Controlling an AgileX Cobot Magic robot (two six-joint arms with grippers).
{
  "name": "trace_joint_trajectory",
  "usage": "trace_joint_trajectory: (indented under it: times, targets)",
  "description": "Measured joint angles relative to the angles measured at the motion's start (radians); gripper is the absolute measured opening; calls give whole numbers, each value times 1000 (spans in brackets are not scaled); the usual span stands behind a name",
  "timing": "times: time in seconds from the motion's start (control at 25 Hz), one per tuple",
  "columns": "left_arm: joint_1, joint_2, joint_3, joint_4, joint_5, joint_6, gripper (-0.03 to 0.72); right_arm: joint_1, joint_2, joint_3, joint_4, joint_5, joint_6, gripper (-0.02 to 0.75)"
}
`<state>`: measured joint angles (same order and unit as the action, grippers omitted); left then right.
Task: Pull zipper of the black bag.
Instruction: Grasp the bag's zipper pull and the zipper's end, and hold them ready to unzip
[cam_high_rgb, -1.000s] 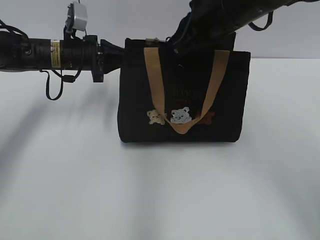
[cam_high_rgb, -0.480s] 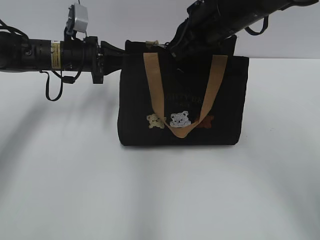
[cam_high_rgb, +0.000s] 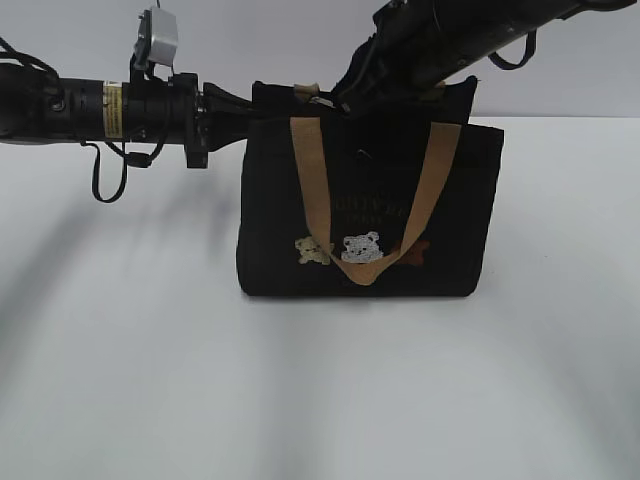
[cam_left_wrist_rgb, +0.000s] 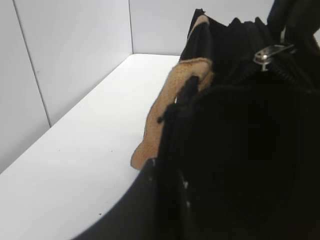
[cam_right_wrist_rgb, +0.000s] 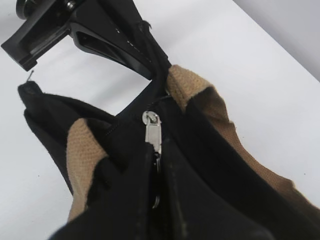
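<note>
The black bag (cam_high_rgb: 450, 200) stands upright on the white table, with tan handles and small bears on its front. My left gripper (cam_high_rgb: 244, 106) is shut on the bag's top left corner; in the left wrist view its jaws (cam_left_wrist_rgb: 172, 167) pinch the black fabric edge beside a tan handle (cam_left_wrist_rgb: 167, 112). My right gripper (cam_high_rgb: 342, 100) reaches down from the upper right onto the bag's top edge. In the right wrist view its fingers (cam_right_wrist_rgb: 158, 167) are shut on the silvery zipper (cam_right_wrist_rgb: 152, 131). The zipper also shows in the left wrist view (cam_left_wrist_rgb: 270, 52).
The white table (cam_high_rgb: 320, 390) spreads in front of the bag and to both sides. White walls stand behind it and at the left (cam_left_wrist_rgb: 75, 45). The left arm (cam_high_rgb: 110, 108) lies level, just above table height.
My right gripper has dipped a little lower at the bag's top. The bag's front top edge has sunk lower and the bag has shifted slightly. The left arm has held still.
</note>
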<state>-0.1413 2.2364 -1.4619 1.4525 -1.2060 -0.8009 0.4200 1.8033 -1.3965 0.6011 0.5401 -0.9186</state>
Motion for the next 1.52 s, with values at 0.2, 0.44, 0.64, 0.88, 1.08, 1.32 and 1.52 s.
trace_joint_trajectory:
  times: [0.2, 0.44, 0.64, 0.88, 1.08, 1.32, 1.52]
  targets:
    - [0, 0, 0, 1, 0, 0, 32, 0, 0, -1, -6, 14, 0, -15]
    - [0, 0, 0, 1, 0, 0, 32, 1, -6, -3, -30, 36, 1, -15]
    - [0, 0, 0, 1, -5, 0, 32, 1, -42, -5, -106, 37, 43, -15]
    - [-1, 0, 0, 1, -7, 0, 32, 1, -46, -5, -287, 38, 201, -15]
    - [-1, 0, 0, 1, -7, 0, 32, -7, -62, -5, -414, 63, 345, -15]
    - [-1, 0, 0, 1, -7, 0, 32, -101, -112, -5, -434, 142, 438, -15]
    - [-1, 0, 0, 1, -8, 0, 32, -191, -126, -5, -439, 221, 494, -15]
